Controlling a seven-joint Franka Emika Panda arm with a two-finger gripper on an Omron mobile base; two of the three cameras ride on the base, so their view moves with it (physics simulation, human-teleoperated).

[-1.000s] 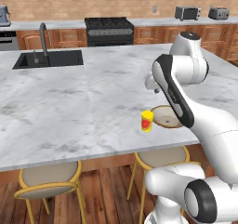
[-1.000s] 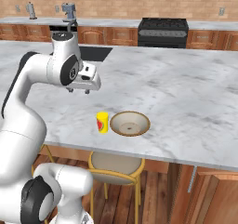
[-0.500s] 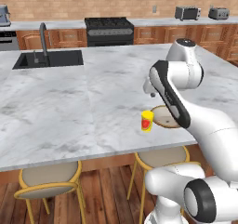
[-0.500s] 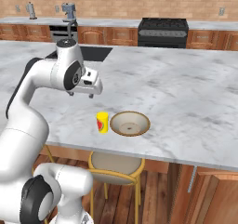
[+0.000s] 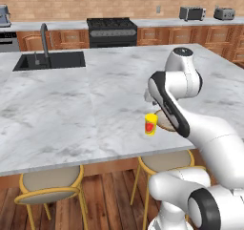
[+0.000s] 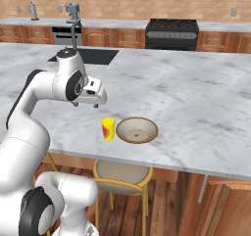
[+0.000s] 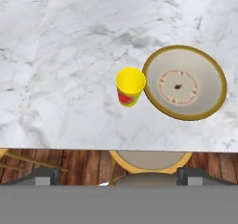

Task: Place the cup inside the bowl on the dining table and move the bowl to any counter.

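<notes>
**Cup and bowl side by side at the near edge**

The cup [image 6: 108, 129] stands upright on the dining table [image 6: 196, 98], just left of the bowl [image 6: 137, 129] — the two almost touch, close to the table's near edge. The bowl sits flat, with nothing in it. The gripper [image 6: 96, 103] hangs above the table, a little in front of and to the left of the cup, its jaws spread wide and holding nothing. A stool [image 6: 120, 174] stands below the table edge — right under the bowl.
</notes>
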